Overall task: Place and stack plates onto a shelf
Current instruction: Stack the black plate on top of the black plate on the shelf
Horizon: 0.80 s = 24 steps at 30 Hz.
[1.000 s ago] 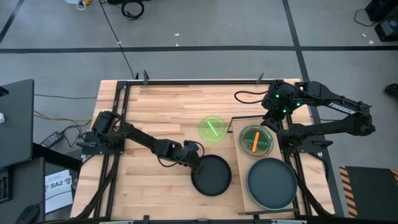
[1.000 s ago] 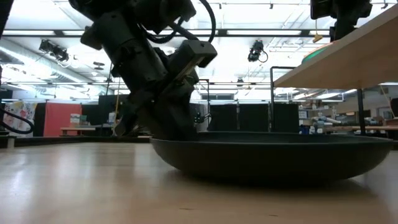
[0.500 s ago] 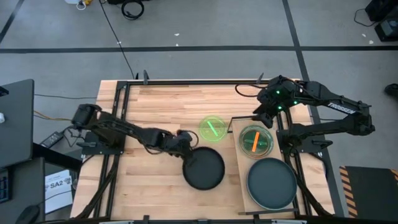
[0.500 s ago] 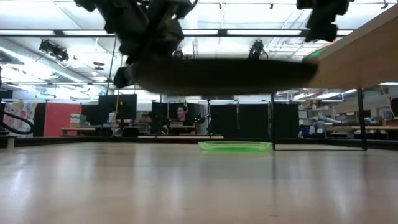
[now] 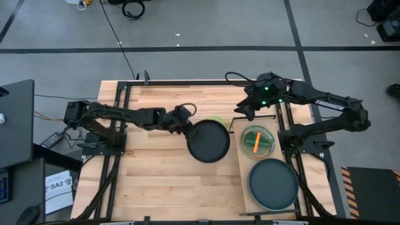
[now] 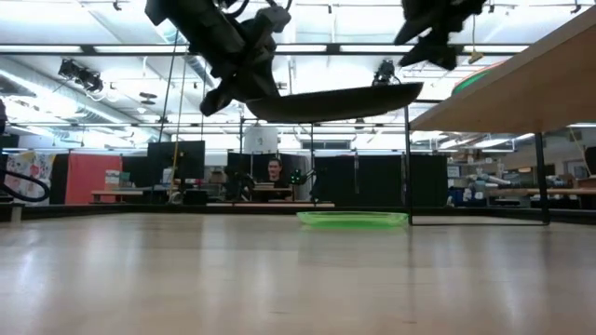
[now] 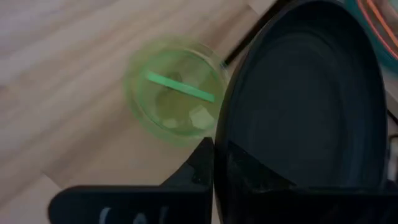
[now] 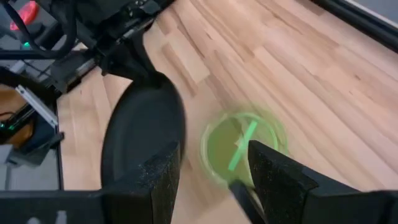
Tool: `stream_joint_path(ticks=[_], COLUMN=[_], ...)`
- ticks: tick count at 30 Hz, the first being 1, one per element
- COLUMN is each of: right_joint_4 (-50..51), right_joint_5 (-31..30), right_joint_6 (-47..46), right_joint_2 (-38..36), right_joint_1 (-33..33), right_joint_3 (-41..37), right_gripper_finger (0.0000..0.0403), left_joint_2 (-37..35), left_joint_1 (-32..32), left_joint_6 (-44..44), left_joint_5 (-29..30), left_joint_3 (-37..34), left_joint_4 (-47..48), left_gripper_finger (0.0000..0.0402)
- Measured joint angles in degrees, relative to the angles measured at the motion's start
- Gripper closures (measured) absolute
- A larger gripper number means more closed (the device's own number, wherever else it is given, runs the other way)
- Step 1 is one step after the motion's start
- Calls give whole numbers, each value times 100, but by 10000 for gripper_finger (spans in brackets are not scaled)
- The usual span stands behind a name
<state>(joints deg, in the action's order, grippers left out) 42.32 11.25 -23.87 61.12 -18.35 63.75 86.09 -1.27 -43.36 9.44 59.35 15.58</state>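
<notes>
Transport is the step in hand: the left gripper pinches the rim of a black plate and holds it above the table, partly over the lime plate. I judge the next move is to hand it over to the right gripper. Farther off, the right gripper hovers with spread fingers near the shelf's far end.
</notes>
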Motion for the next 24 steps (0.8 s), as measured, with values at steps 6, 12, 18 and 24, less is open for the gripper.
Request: stream_joint_path(ticks=[6, 12, 18, 24], right_joint_4=[-471, -864, -1083, -1093], right_joint_5=[15, 15, 24, 37], right_joint_6=[0, 1, 1, 1], right_joint_2=[560, 1096, 1531, 1835], right_joint_1=[0, -24, -63, -66], right_joint_3=[0, 0, 0, 0], right_gripper_finger=[208, 208, 208, 213], left_joint_2=[-27, -27, -26, -27], left_joint_1=[-440, -746, -920, -956], left_joint_6=[134, 267, 271, 269], left_joint_5=[-19, -215, -331, -331], left_joint_3=[0, 0, 0, 0], left_joint_4=[-37, -166, -191, -197], left_gripper_finger=[383, 382, 382, 382])
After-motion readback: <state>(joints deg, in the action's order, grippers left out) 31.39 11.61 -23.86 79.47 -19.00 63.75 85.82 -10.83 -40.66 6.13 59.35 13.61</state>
